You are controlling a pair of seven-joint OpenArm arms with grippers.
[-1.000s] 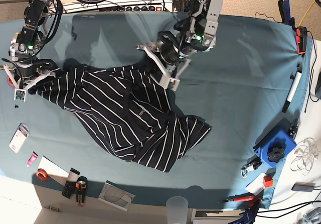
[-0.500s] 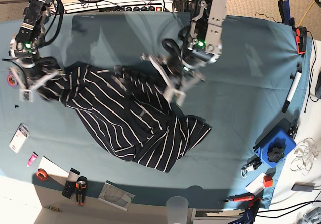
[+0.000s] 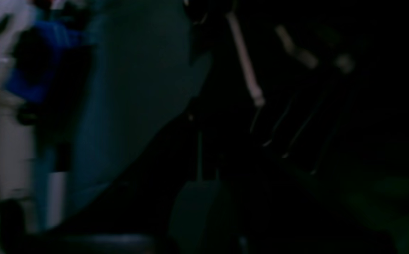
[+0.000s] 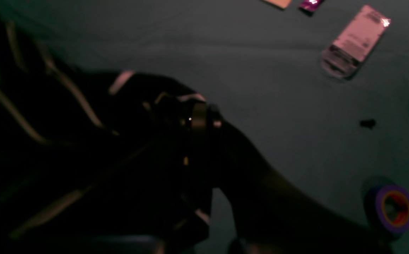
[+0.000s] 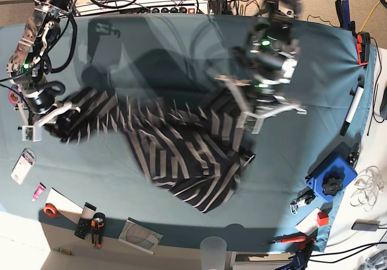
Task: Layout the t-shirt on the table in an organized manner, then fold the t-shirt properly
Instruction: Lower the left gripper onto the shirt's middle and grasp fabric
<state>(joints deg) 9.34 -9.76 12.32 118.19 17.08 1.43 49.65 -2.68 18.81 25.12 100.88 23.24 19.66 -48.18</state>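
Two closed grips on one garment. Pinched shut on the upper edge of the t-shirt (image 5: 175, 155) by the left gripper (image 5: 253, 114), at the right of the base view. Clamped just as narrowly on a bunched sleeve end by the right gripper (image 5: 43, 117), at that view's left.

Pulled into a long, sagging band between the two. Below that band, draped in a loose, rumpled wedge over the middle of the table (image 5: 302, 70), lower corner pointing toward the near edge. Soft dark cloth with thin pale stripes, smeared by blur in the base view. Creased into folds near each grip. Flat matte teal covering underneath, faintly wrinkled toward the far right corner.

From the right wrist: dark striped fabric gathered thick around the fingertips, with bare teal beyond. Well apart from the cloth, a round purple tape roll (image 4: 392, 208) and a glossy flat packet (image 4: 354, 42).

From the left wrist: nearly black, with only a few slim pale stripes on hanging folds. Too dim to make out the jaws themselves.

Along the table's right margin, a blocky blue box (image 5: 331, 179) and a slim white marker (image 5: 352, 111). At the near edge, a clear plastic cup (image 5: 213, 246).
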